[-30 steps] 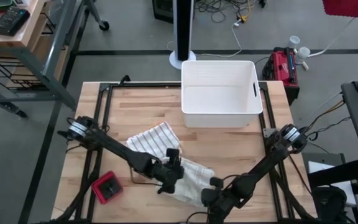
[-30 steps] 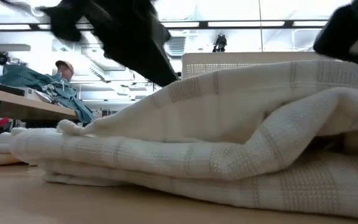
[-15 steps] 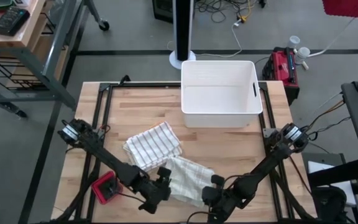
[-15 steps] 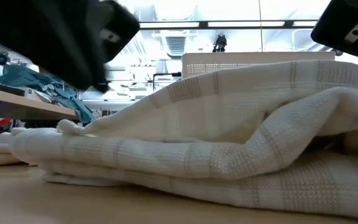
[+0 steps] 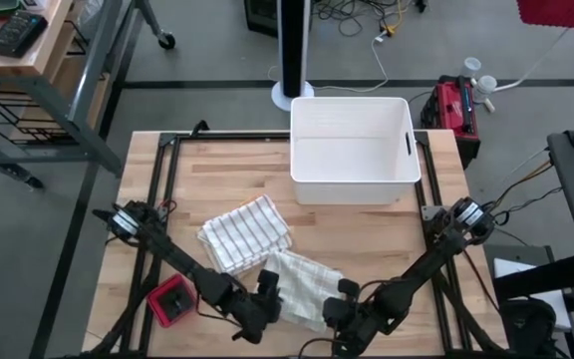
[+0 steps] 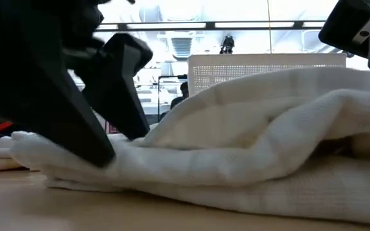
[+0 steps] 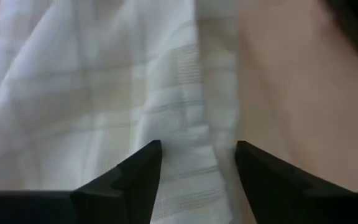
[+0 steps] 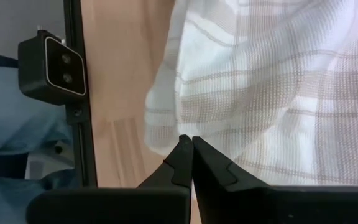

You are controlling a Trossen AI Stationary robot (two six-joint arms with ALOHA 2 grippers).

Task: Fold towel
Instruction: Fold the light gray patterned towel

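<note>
A white towel with faint checks [image 5: 305,286] lies bunched in folds at the table's near middle. A darker-striped cloth [image 5: 245,231] lies flat just beyond it, far-left; I cannot tell if they are one piece. My left gripper [image 5: 270,291] is open at the towel's left edge. Its two fingers stand on either side of a folded edge strip [image 7: 197,134]. My right gripper [image 5: 343,292] is shut at the towel's near right corner. In the low view the towel [image 6: 249,147] rises toward the right. My left gripper slants down at the towel's left edge; I cannot tell whether its fingers touch the cloth. My right gripper has its shut fingertips [image 8: 188,144] above the towel by a rounded corner fold [image 8: 159,140], slanting down from the near right. The fingers do not touch the cloth. The cloth there sits raised off the table.
A white bin [image 5: 352,150] stands at the far middle. A red and black block [image 5: 172,301] lies near the left front. Black frame rails [image 5: 162,199] run along the table's sides, one carrying a small camera box [image 8: 51,65]. Bare wood lies right of the towel.
My left gripper has gone from above the towel's middle toward the near edge and down to the towel's left edge, and has opened. In the low view the left end of the towel's upper layer has sunk back.
</note>
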